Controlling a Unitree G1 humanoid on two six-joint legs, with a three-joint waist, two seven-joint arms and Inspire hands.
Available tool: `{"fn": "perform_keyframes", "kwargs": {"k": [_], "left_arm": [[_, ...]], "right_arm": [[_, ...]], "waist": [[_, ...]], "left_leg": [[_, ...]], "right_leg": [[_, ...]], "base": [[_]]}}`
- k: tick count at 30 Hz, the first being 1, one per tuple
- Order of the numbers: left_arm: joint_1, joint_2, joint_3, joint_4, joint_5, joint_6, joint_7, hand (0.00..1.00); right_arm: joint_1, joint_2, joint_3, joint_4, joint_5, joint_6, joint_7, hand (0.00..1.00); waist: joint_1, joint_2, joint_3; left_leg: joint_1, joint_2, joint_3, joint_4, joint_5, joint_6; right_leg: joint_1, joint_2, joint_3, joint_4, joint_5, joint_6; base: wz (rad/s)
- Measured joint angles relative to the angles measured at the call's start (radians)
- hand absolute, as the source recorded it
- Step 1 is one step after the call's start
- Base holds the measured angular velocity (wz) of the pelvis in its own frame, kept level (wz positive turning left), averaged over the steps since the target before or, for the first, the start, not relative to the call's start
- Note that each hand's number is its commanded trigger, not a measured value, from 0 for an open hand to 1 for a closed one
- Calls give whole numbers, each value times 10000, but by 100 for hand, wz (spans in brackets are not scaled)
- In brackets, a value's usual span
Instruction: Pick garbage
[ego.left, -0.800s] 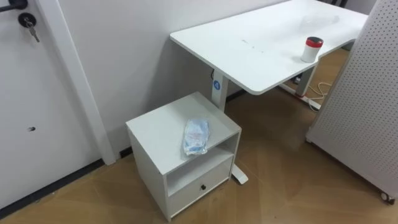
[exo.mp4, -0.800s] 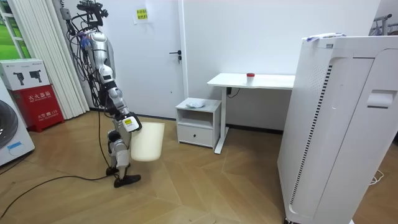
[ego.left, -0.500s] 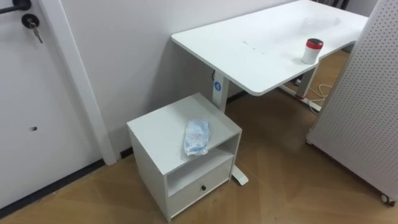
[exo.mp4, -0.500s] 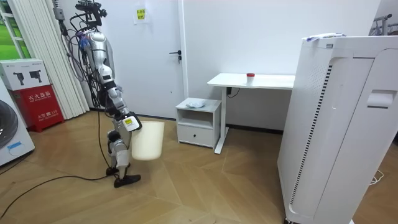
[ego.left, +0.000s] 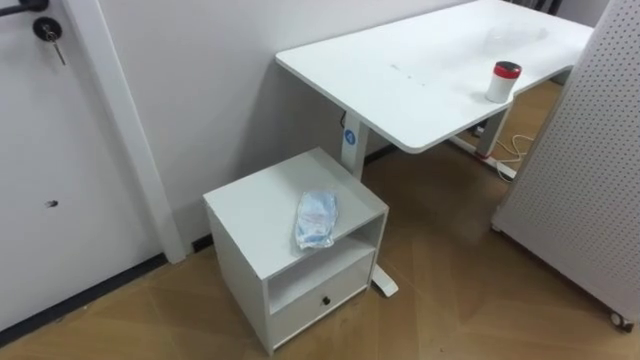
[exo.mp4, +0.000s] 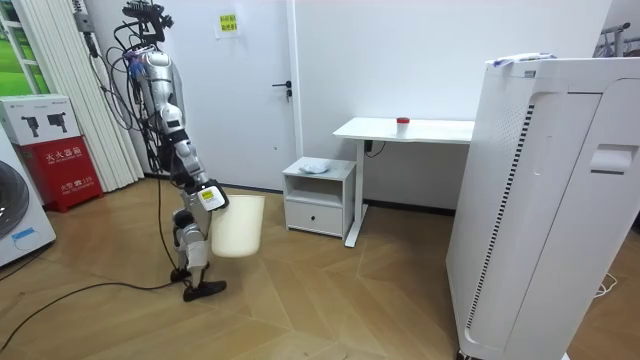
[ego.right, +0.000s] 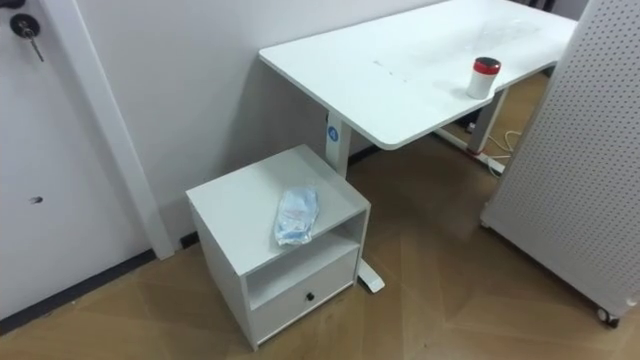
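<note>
Right hand (exo.mp4: 206, 197), as I read the sides from the robot's body in the room view, hangs low at the rim of a pale bin (exo.mp4: 240, 228); whether it grips the bin or merely hangs beside it I cannot tell. The robot stands on the wooden floor near the door (exo.mp4: 265, 90), well apart from the small white cabinet (ego.left: 255, 205) that it looks down on. The garbage (ego.left: 316, 218), a crumpled bluish-white plastic packet, lies on the cabinet's top near the front edge, above the open shelf and the drawer. Just beside the cabinet stands the white worktop (ego.left: 420, 75), which carries a white cup with a red lid (ego.left: 501, 80). I judge the step in hand to be the approach: nothing has been picked yet, and the packet is out of reach from where the robot stands. The next move calls for walking up to the cabinet's front, stopping short of the worktop's leg (ego.left: 350, 150), and then bringing a free hand down over the packet. It looks thin and limp, so a pinch from above should suit it. If the right hand does carry the bin, the reach would fall to the other arm.
</note>
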Motion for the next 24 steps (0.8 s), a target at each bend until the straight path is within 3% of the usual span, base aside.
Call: {"fn": "perform_keyframes", "kwargs": {"k": [3, 5, 8, 10, 12, 13, 15, 16, 17, 18, 19, 20, 21, 22, 24], "left_arm": [[-84, 54, -26, 180, -33, 84, 2, 0], [-111, 146, 13, 190, -12, 129, -36, 0], [-170, 332, 56, 182, 46, 287, -172, 0], [-153, 368, 47, 197, 283, 395, -184, 0], [-155, 379, -30, 260, 498, 482, -192, 0], [-31, 328, -102, 258, 481, 559, -183, 0], [-16, 268, -472, 218, 467, 584, -238, 0], [58, 266, -508, 217, 460, 592, -279, 0], [177, 265, -506, 219, 460, 590, -278, 0], [262, 263, -504, 219, 457, 588, -278, 0], [460, 269, -493, 221, 436, 587, -267, 0], [583, 287, -491, 221, 401, 581, -262, 0], [594, 287, -494, 222, 394, 581, -260, 0], [572, 284, -499, 222, 393, 546, -262, 0], [513, 299, -483, 221, 397, 422, -260, 0]], "right_arm": [[-42, 9, 148, -6, 5, 51, -18, 100], [-126, 24, 209, 17, 1, 65, 38, 100], [-137, 11, 180, 120, 2, 62, 140, 100], [-90, -43, 138, 122, 2, 63, 115, 100], [-77, -111, 144, 126, 63, 80, 69, 100], [-53, -166, 151, 65, 170, 91, -24, 100], [152, -323, 140, 17, 356, 116, -177, 100], [194, -363, 148, 18, 385, 178, -233, 100], [238, -380, 158, 17, 383, 184, -304, 100], [302, -392, 164, 13, 383, 181, -333, 100], [308, -405, 233, 6, 364, 183, -404, 100], [319, -418, 434, -72, 326, 184, -448, 100], [320, -410, 476, -84, 323, 182, -450, 100], [299, -404, 566, -89, 298, 191, -455, 100], [272, -403, 582, -136, 34, 196, -447, 100]], "waist": [[1, -48, 30], [51, -98, 52], [9, -240, 36], [-67, -209, 11], [-189, -185, 87], [-217, -206, 103], [-210, -140, 93], [6, -187, 46], [221, -135, 48], [278, -96, 50], [302, -54, 42], [292, -72, 17], [272, -145, 5], [259, -248, -22], [270, -347, -45]], "left_leg": [[-136, 84, -15, 543, -262, -36], [-527, 225, 8, 1536, -686, -142], [-1220, 338, 68, 3209, -999, -389], [-1651, 434, 132, 4178, -996, -393], [-2563, 577, 73, 5897, -606, -517], [-3114, 435, -124, 6213, -598, -423], [-3853, 69, -162, 4877, -527, -424], [-4172, -109, -195, 3601, -96, -606], [-4322, -198, -210, 2238, 447, -674], [-4341, -197, -230, 1658, 733, -639], [-4302, -167, -352, 1015, 1368, -578], [-4208, -145, -231, 1013, 1998, -502], [-4153, -155, -135, 1050, 2191, -419], [-4092, -222, 53, 1178, 2426, -188], [-4086, -265, 387, 1732, 2347, -3]], "right_leg": [[-78, 15, -114, 300, -177, -72], [-393, 42, -238, 1020, -555, -175], [-662, 2, -355, 1897, -1165, -341], [-697, -27, -376, 2211, -1460, -465], [-583, 8, -277, 2417, -1600, -607], [-441, -7, -136, 2431, -1682, -668], [-429, -3, 177, 2449, -1812, -671], [-402, -3, 485, 2462, -1864, -678], [-301, 1, 659, 2425, -1928, -643], [-219, 6, 705, 2419, -1979, -641], [-35, -20, 763, 2431, -2145, -618], [115, -86, 913, 2445, -2350, -523], [196, -147, 946, 2428, -2438, -444], [300, -265, 1116, 2394, -2592, -318], [607, -488, 1228, 2186, -2678, -96]], "base": [[2], [-2], [11], [29], [33], [43], [28], [-25], [-40], [-50], [-49], [-46], [-42], [-42], [-43]]}}
